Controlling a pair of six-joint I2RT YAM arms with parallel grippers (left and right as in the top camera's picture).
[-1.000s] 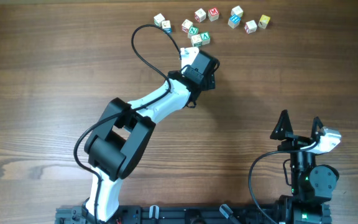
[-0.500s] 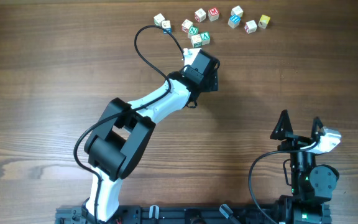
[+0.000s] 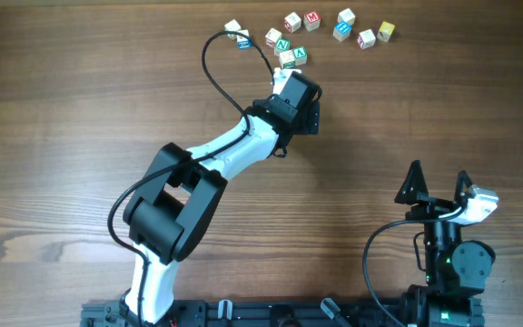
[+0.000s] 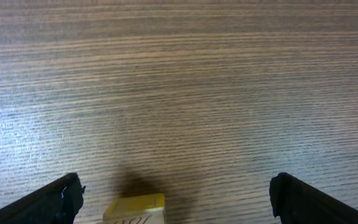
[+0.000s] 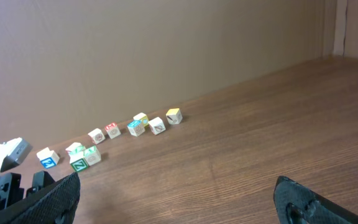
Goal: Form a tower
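Observation:
Small letter cubes lie singly near the table's far edge, among them a blue-marked one (image 3: 341, 32), a green one (image 3: 300, 54) and a yellow one (image 3: 386, 31); the right wrist view shows the same row (image 5: 135, 127). The tower is out of view. My left gripper (image 3: 296, 94) hangs open just in front of that group. In its own view a yellow-edged cube (image 4: 135, 208) sits between the fingers, clear of both, and the left gripper (image 4: 176, 199) hides this cube from overhead. My right gripper (image 3: 438, 177) stands open and empty near the front right, as the right gripper (image 5: 176, 199) also shows.
The left arm's black cable (image 3: 209, 54) loops over the table next to the leftmost cubes (image 3: 233, 27). A black mounting rail (image 3: 243, 313) runs along the front edge. A plain wall (image 5: 135, 50) rises behind the cubes.
The left arm's cable loop has swung slightly right and the wrist has shifted a little. The cubes and the right arm have not moved.

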